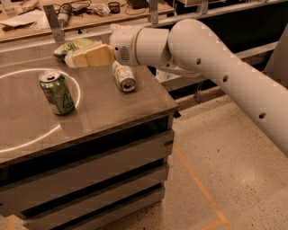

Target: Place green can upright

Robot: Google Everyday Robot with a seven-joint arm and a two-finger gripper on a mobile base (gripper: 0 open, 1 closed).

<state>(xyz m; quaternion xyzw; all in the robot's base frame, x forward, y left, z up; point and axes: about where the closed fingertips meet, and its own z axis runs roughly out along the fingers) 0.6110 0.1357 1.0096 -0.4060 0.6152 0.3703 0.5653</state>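
Observation:
The green can (56,92) stands upright on the metal table (103,108), left of centre, inside a bright ring of light. It is dark green with pale markings and a silver top. My gripper (83,56) hangs above the table, up and to the right of the can. It is apart from the can and holds nothing that I can see. The white arm (202,54) reaches in from the right.
A white-and-pale-green can (123,76) lies on its side just under the wrist. A green snack bag (72,45) lies behind the gripper. A cluttered bench (90,13) runs along the back. The table's right edge drops to the floor (216,170).

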